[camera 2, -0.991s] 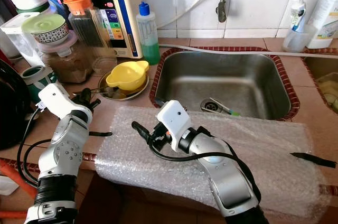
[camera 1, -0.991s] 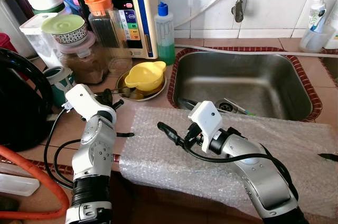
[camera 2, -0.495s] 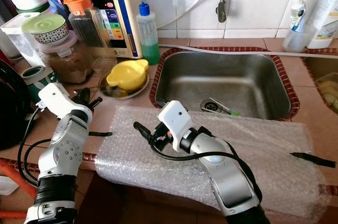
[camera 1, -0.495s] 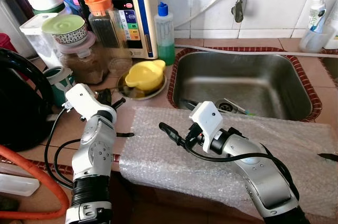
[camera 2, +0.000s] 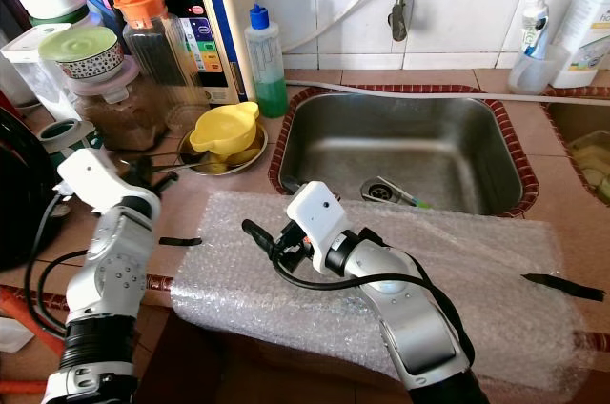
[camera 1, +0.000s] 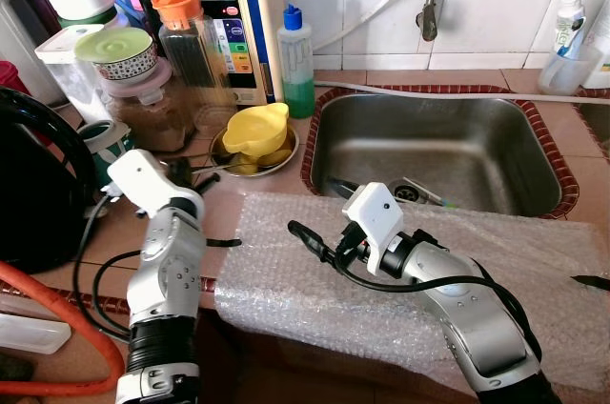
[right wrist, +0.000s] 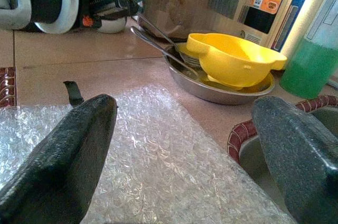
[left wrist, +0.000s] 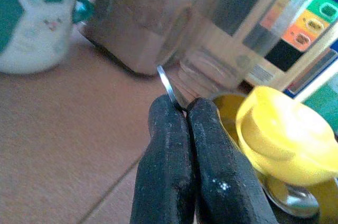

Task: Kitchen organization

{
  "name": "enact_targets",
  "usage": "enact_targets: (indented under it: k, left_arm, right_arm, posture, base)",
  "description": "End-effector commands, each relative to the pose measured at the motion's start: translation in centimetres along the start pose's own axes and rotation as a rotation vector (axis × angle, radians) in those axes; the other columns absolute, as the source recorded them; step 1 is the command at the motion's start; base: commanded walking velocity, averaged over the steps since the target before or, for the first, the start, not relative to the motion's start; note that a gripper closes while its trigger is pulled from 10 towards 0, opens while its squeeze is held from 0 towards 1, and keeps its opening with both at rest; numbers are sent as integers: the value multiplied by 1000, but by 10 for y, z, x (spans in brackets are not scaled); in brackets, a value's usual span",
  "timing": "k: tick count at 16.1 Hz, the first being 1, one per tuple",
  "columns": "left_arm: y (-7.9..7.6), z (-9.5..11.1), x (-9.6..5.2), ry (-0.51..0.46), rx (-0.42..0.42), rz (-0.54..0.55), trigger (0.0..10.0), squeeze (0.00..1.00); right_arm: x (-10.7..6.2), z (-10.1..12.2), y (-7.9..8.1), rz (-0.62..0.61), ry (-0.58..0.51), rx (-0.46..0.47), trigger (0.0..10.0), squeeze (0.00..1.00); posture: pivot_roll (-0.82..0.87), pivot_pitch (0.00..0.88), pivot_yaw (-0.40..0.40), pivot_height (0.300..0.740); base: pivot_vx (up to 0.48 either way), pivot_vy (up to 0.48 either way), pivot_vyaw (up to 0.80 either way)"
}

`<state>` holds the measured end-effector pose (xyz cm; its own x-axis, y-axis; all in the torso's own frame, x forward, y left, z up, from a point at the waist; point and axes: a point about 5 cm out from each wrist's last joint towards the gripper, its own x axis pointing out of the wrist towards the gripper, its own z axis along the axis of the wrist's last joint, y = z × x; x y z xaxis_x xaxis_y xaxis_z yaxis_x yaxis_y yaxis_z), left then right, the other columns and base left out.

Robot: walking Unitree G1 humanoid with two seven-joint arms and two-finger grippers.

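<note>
Spoon [left wrist: 168, 87] handle pinched in left gripper [left wrist: 182, 109] tips, by yellow bowl [camera 1: 255, 130]; right gripper [camera 1: 303, 234] fingers spread over bubble wrap [camera 1: 286, 280].

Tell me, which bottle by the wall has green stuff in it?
The clear bottle with the blue cap, standing beside the sink's left corner. The bottles on the far right are white.

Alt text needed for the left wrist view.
The left hand is pinched shut on a thin metal spoon handle above a brown counter. Behind sit a yellow bowl, a brown-filled jar and a rabbit-print cup.
</note>
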<state>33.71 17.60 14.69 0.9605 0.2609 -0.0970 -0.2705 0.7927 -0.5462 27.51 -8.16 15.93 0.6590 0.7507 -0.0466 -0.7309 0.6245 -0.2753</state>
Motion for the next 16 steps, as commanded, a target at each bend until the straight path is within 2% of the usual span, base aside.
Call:
enact_targets:
  k: [1,2,3,4,8,10,16]
  left_arm:
    - [5,11,1,-51,2,17,2000,0]
    - [4,14,1,-70,14,11,549,0]
    - [3,19,1,-99,28,2,0,0]
    - [-1,27,0,-144,19,-22,0,0]
    - [-8,35,0,-194,-38,-56,0,0]
    - [-16,41,-1,-234,-75,-103,0,0]
    - [-24,31,-2,-185,-174,-165,0,0]
  right_arm:
    - [2,2,0,12,-9,-10,10000,973]
    - [2,2,0,13,-9,-10,10000,973]
    - [2,2,0,13,-9,-11,10000,973]
    - [2,2,0,12,-9,-10,10000,973]
    - [2,2,-1,8,-9,-10,10000,973]
    - [2,2,-2,5,-10,-11,10000,973]
    - [2,3,-2,2,-12,-12,10000,973]
  posture:
    - [-287,49,138,740]
    - [-287,48,137,740]
    - [-287,49,137,740]
    - [-287,49,135,740]
    - [-287,49,135,740]
    - [-291,48,133,740]
    - [-292,49,136,740]
  base:
    - [0,0,0]
    - [0,0,0]
    - [0,0,0]
    - [0,0,0]
    - [0,0,0]
    - [0,0,0]
    - [0,0,0]
